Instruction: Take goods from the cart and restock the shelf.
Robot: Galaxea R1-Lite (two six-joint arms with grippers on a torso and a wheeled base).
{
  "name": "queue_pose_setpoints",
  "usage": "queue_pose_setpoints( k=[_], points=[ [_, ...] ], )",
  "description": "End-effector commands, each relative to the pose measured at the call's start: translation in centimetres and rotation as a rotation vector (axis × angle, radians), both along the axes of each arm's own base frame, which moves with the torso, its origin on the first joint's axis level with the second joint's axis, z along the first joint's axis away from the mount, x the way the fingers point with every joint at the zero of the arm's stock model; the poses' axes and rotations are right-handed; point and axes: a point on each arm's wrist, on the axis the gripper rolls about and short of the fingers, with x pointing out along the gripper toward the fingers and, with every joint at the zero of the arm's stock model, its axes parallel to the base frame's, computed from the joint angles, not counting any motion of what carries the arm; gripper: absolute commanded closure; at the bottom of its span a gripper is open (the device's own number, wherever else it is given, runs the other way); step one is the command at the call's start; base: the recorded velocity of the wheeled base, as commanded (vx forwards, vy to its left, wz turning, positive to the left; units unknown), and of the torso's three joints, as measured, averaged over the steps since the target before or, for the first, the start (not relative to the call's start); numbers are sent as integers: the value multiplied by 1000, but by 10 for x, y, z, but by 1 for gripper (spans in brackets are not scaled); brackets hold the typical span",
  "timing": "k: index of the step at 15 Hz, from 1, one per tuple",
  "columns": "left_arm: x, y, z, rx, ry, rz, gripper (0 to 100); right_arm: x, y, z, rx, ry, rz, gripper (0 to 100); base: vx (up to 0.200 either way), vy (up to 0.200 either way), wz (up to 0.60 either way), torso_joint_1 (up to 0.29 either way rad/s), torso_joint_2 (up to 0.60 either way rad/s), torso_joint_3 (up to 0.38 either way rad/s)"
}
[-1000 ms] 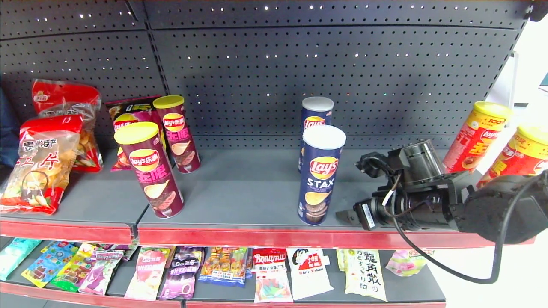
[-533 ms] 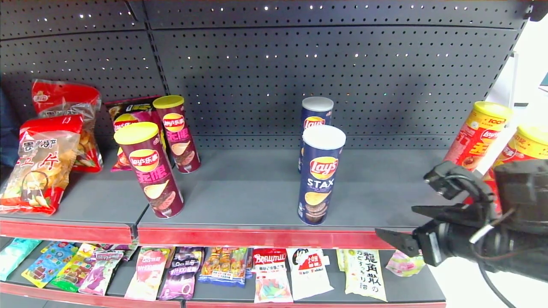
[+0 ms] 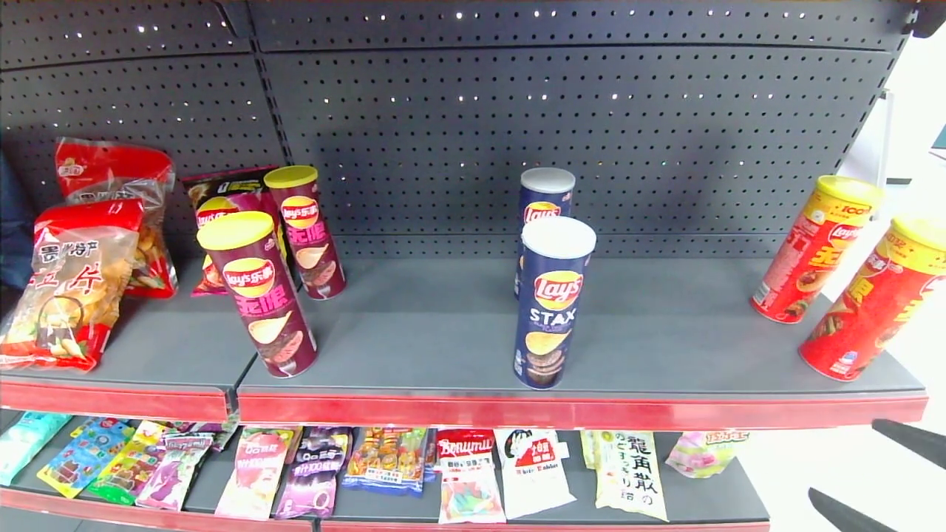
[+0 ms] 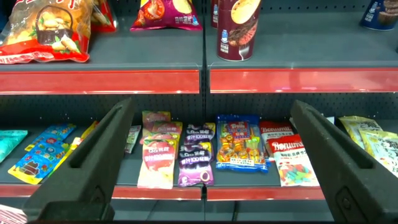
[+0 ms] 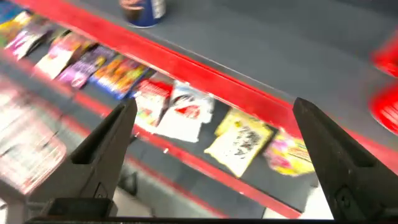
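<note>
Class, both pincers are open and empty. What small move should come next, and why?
Probably take the right pincer to the cart for another item: it holds nothing, and the shelf has bare space between the blue cans and red cans.

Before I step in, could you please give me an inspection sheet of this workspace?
Surface: grey shelf, red front edge.
Job's things: two maroon canisters left of centre, two blue canisters at centre, two red canisters at the right end, all standing.
Clutter: snack bags at the left end; packets on the lower shelf.
Grippers: left gripper open, facing the lower shelf; right gripper open, empty, low by the shelf's right end.
Cables: nothing seen.
Surroundings: pegboard back panel.
</note>
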Motion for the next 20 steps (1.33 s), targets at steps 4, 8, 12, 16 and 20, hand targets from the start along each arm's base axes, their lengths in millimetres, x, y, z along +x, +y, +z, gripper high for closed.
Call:
queue_pose_setpoints(
  k=[4,8,12,16,20],
  points=[
    [0,0,0,-2,3,0,0,-73,-8,-57,150,-195,-285,0,0,0,0,0,0,0],
    [0,0,0,0,3,0,0,-72,-8,-56,227,-176,-310,0,0,0,0,0,0,0],
    [0,0,0,0,3,0,0,-72,-11,-57,194,-185,-408,0,0,0,0,0,0,0],
    [0,0,0,0,1,0,0,-73,-12,-62,166,-152,-440,0,0,0,0,0,0,0],
    [0,0,0,0,1,0,0,-78,-12,-64,181,-209,-354,0,0,0,0,0,0,0]
  ],
)
